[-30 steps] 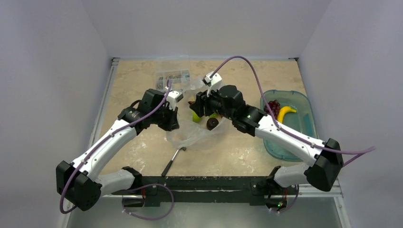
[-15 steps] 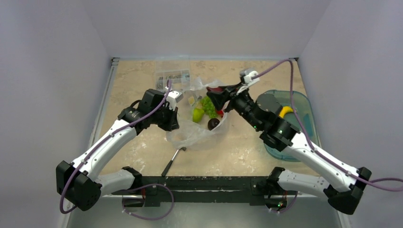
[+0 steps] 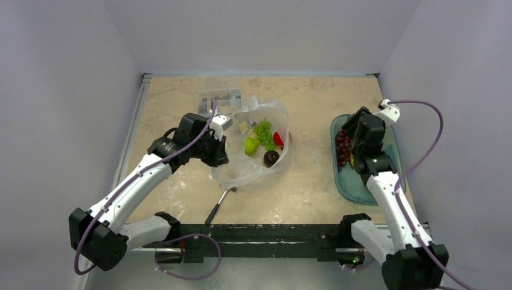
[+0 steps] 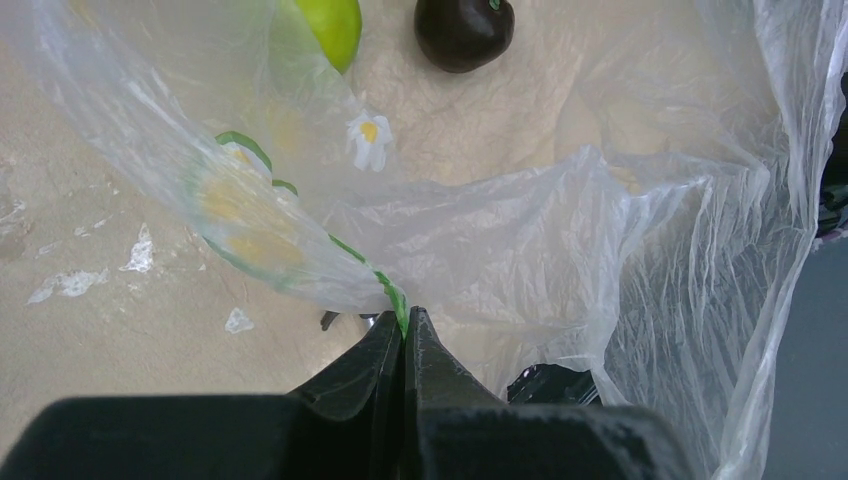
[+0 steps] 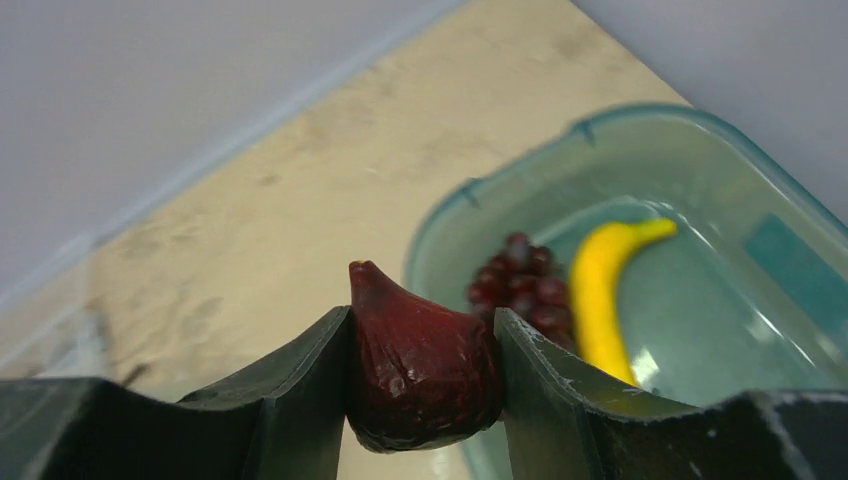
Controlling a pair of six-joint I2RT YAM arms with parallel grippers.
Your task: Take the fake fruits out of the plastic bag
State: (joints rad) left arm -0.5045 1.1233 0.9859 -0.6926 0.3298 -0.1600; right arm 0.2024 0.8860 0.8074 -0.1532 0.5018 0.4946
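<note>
The plastic bag [image 3: 241, 175] lies open mid-table, holding green grapes [image 3: 263, 130], a green apple [image 3: 250, 145], a red fruit [image 3: 278, 139] and a dark plum [image 3: 270, 157]. My left gripper [image 4: 405, 318] is shut on the bag's green-printed rim [image 4: 385, 285] and holds it up; apple [image 4: 330, 25] and plum [image 4: 463, 30] show beyond it. My right gripper [image 5: 422, 315] is shut on a dark red fruit [image 5: 422, 370], above the left side of the teal bin [image 5: 700, 125]. In the bin lie dark purple grapes [image 5: 520, 280] and a yellow banana [image 5: 600, 285].
A clear rigid box of small parts [image 3: 218, 96] sits behind the bag. A hammer [image 3: 218, 205] lies in front of the bag near the table's front edge. The teal bin [image 3: 389, 130] stands at the right edge. Walls close in left, right and back.
My right arm has swung from the bag's mouth to the right, to the teal bin, carrying the dark red fruit. The left gripper has kept its hold on the bag.
</note>
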